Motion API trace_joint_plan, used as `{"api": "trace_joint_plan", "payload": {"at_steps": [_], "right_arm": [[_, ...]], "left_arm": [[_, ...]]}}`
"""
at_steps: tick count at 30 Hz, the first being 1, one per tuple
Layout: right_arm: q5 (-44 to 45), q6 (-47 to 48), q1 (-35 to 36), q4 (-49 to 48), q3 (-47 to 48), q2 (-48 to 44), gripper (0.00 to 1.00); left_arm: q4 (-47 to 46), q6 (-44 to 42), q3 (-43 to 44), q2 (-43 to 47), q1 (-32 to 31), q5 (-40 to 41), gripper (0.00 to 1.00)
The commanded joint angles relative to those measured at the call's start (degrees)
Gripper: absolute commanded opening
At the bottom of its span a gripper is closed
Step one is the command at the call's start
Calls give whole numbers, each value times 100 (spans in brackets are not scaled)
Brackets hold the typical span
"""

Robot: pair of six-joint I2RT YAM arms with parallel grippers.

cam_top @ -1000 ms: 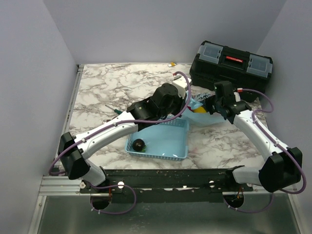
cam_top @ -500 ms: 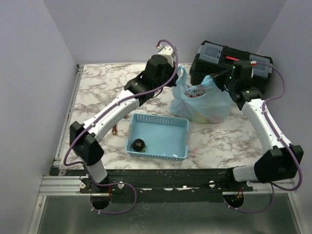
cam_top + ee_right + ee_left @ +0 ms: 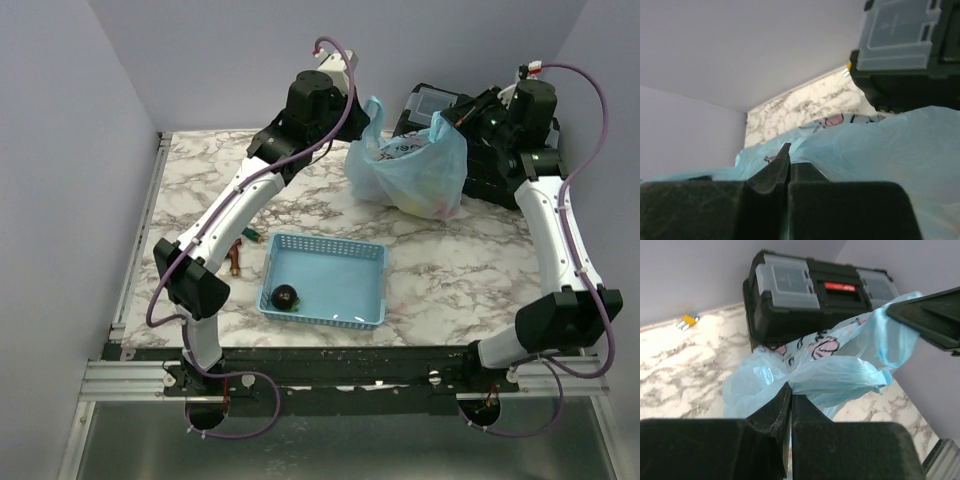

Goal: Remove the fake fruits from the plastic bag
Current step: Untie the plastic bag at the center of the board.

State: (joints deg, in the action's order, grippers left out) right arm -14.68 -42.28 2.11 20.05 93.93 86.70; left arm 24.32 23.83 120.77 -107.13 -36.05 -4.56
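Left arm (image 3: 237, 203), right arm (image 3: 561, 236): white links, black joints, purple cables; 2 black fingers (image 3: 772, 413) each.

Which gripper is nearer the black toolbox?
Right. The right gripper hangs right by the toolbox, pinching the plastic bag; the left gripper grips the bag's far side.

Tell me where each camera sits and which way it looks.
Top external: above and behind, looking down at the table; both arms show.
Left wrist: on the left arm, facing the toolbox; left fingers pinch the plastic bag.
Right wrist: on the right arm, facing the back wall; right fingers pinch the bag.
Shared: bag and toolbox appear everywhere.
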Motion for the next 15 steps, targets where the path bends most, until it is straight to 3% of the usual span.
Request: {"api": "trace_joint_plan", "payload": {"at_steps": [1,6,10,15], "right_arm": [[469,449,-47,418,-1112,-988,1],[1185,597,-48,1211,-2702,-2075,6],[893,526,-50,1627,-3699,-3075,26],[284,924,-52,2095,-3688,-3760,59]], "left_arm": [[-39,516,-1159,482,38,-462,0],[-763,1412,-3193,1297,19,-579,0],[-384,1580,-3716,1602,29,-416,0],[-604,1624,-4093,1973,19,-530,0]]}}
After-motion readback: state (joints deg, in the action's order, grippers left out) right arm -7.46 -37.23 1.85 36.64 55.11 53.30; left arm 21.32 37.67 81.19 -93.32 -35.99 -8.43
